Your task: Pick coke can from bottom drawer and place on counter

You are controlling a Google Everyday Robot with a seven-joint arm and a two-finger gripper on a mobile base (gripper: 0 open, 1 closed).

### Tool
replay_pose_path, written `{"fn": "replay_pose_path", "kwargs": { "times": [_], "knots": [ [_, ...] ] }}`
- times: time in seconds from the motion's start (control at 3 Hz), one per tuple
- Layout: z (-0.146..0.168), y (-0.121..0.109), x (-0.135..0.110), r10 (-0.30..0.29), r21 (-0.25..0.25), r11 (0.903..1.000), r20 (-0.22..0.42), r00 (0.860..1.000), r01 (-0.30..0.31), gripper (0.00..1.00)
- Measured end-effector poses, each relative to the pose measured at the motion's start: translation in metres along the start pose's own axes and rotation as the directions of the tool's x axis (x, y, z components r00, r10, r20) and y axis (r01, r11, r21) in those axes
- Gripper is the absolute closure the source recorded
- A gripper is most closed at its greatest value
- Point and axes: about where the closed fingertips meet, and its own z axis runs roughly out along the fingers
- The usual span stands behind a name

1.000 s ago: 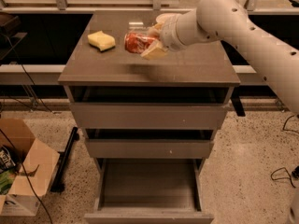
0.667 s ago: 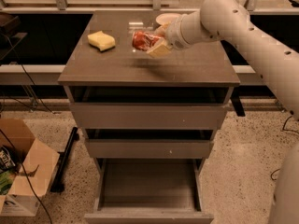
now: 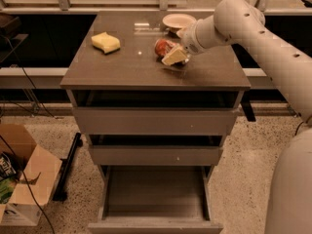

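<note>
The coke can (image 3: 161, 47), red with pale markings, is low down at the counter (image 3: 131, 67) under my open gripper, right of its middle. I cannot tell whether the can touches the surface. The gripper's pale fingers (image 3: 174, 56) reach open over the can from the right. The white arm reaches in from the upper right. The bottom drawer (image 3: 155, 194) is pulled open below, and its grey interior shows nothing inside.
A yellow sponge (image 3: 106, 42) lies on the counter's left rear. A pale bowl (image 3: 179, 21) sits at the counter's back, just behind the gripper. The two upper drawers stand slightly open. A cardboard box (image 3: 22, 179) stands on the floor at lower left.
The gripper has moved the can right and down toward the counter surface and opened. The sponge and drawers have not moved.
</note>
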Motion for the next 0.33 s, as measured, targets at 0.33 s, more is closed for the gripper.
{"fn": "replay_pose_path", "kwargs": {
  "times": [0.33],
  "knots": [
    [0.0006, 0.0006, -0.0003, -0.001, -0.001, 1.0000, 0.001, 1.000, 0.001, 0.00]
  ]
}}
